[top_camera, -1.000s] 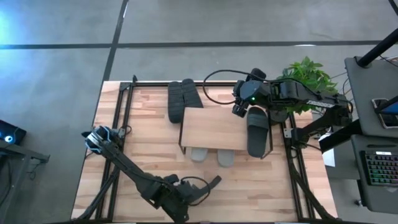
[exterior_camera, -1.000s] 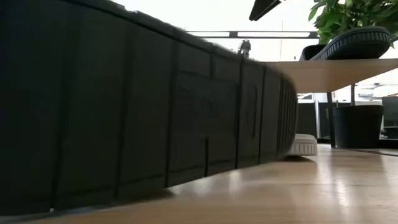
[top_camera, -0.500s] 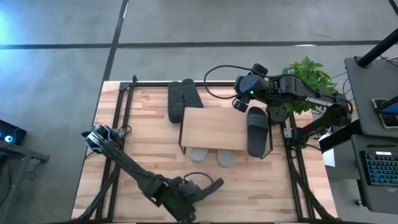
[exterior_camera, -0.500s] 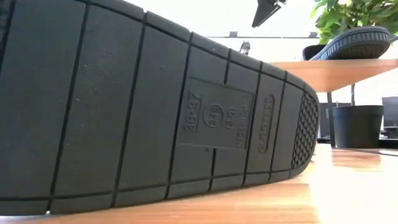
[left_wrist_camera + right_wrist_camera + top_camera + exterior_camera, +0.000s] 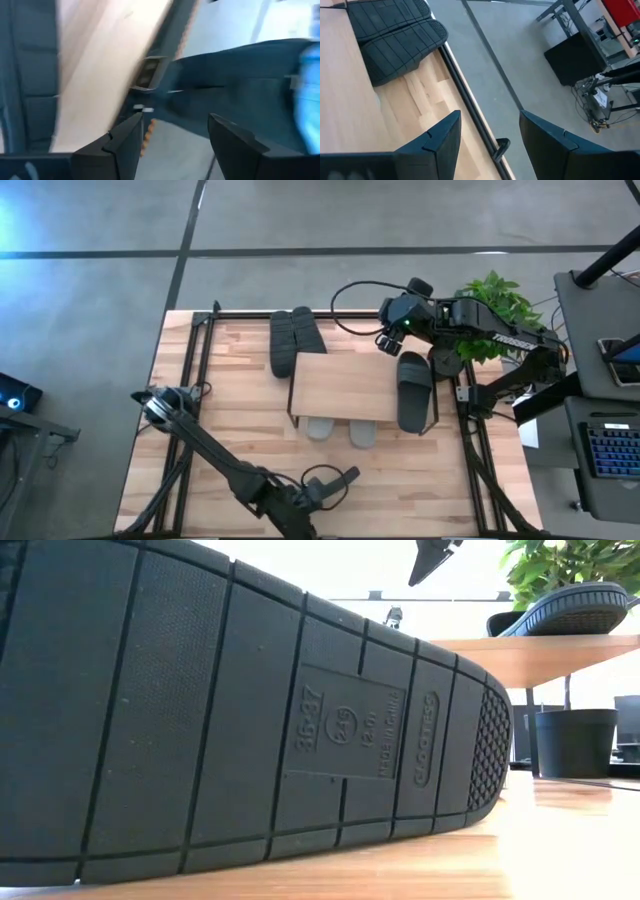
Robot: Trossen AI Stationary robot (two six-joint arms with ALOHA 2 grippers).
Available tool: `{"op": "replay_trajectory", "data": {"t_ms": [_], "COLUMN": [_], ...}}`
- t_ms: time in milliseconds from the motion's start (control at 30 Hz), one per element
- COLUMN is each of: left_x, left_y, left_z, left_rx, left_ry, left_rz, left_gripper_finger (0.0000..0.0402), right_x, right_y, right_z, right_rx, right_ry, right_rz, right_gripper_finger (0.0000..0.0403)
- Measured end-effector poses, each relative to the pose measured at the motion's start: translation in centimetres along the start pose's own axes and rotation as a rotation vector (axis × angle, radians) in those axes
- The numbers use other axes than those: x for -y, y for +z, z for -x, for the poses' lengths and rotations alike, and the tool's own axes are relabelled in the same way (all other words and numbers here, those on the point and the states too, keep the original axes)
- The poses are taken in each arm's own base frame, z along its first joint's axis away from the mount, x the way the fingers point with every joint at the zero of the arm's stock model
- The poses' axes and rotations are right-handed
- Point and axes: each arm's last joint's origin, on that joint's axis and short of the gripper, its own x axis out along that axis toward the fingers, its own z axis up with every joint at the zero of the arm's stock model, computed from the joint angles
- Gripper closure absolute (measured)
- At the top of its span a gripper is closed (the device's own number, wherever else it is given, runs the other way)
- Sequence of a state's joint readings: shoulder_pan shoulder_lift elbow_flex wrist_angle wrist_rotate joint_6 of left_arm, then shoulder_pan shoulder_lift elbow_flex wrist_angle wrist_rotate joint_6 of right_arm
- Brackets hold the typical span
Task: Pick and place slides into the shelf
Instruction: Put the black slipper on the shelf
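A dark slide (image 5: 250, 720) stands on its long edge on the table right in front of the low camera, its sole toward the camera. My left gripper (image 5: 345, 477) is open at the near edge with nothing between its fingers (image 5: 175, 120). Another dark slide (image 5: 415, 390) lies on the right end of the shelf (image 5: 340, 385). Two light grey slides (image 5: 340, 430) sit under the shelf. Two dark slides (image 5: 295, 340) lie soles up at the far edge. My right gripper (image 5: 388, 343) hangs open above the shelf's far right corner.
A potted plant (image 5: 495, 305) stands past the table's far right corner. Black frame rails (image 5: 195, 350) run along the table's sides. Bare wood (image 5: 430, 480) lies between the shelf and the near edge.
The dark slide before the low camera has shifted and come to rest with its sole facing that camera; it has kept still over the last half second. My left arm has crept toward the near right and turned its wrist. My right gripper has drifted slightly toward the far edge.
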State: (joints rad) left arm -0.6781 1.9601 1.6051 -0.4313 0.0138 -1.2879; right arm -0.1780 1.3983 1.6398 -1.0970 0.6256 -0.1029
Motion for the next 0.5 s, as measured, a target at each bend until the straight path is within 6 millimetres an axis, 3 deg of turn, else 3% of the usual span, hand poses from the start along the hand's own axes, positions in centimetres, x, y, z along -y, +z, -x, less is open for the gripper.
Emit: {"op": "replay_trajectory", "data": {"t_ms": [167,367,500], "left_x": [1.1,-2.1,-3.8], "left_y": [0.6,1.5,1.7], "left_z": [3.1,6.3,6.5], "left_rx": [0.032,0.338,0.398], "left_ry": [-0.047,0.352,0.515], "left_rz": [-0.096,0.104,0.152], "left_gripper_finger": [0.0197,0.0197,0.0197], "right_x": [0.2,0.4,0.6], "right_y": [0.1,0.1,0.0], "right_z": [-0.1,-0.3,-0.4], "right_rx": [0.006,0.003,-0.001], "right_ry": [-0.005,-0.011,-0.015], "right_rz": [0.000,-0.015,-0.021], "right_gripper_finger": [0.0209,0.0209,0.0209]}}
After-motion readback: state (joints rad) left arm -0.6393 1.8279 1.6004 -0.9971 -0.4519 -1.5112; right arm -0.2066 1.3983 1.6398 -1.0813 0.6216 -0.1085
